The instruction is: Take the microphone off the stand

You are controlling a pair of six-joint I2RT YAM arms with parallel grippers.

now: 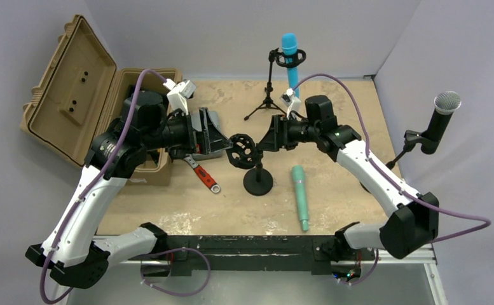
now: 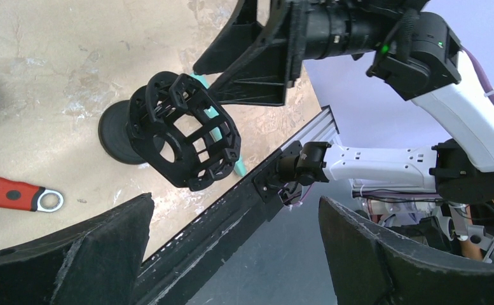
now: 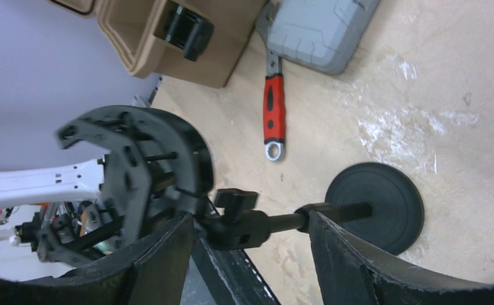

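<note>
Teal microphone (image 1: 300,197) lies flat on the scuffed tan table (image 1: 339,121), at 4 o'clock from the black stand (image 1: 257,182), its long axis running 6 to 12 with the fatter end toward 12. Flanking the stand's shock mount (image 1: 241,150), left gripper (image 1: 222,138) and right gripper (image 1: 264,141) hang spread, released. Pale grey walls close the far side.

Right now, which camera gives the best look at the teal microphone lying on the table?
The top external view: the teal microphone lies in full on the table, right of the round-based stand. The left wrist view catches only slivers of it behind the black cage; the right wrist view does not show it.
</note>
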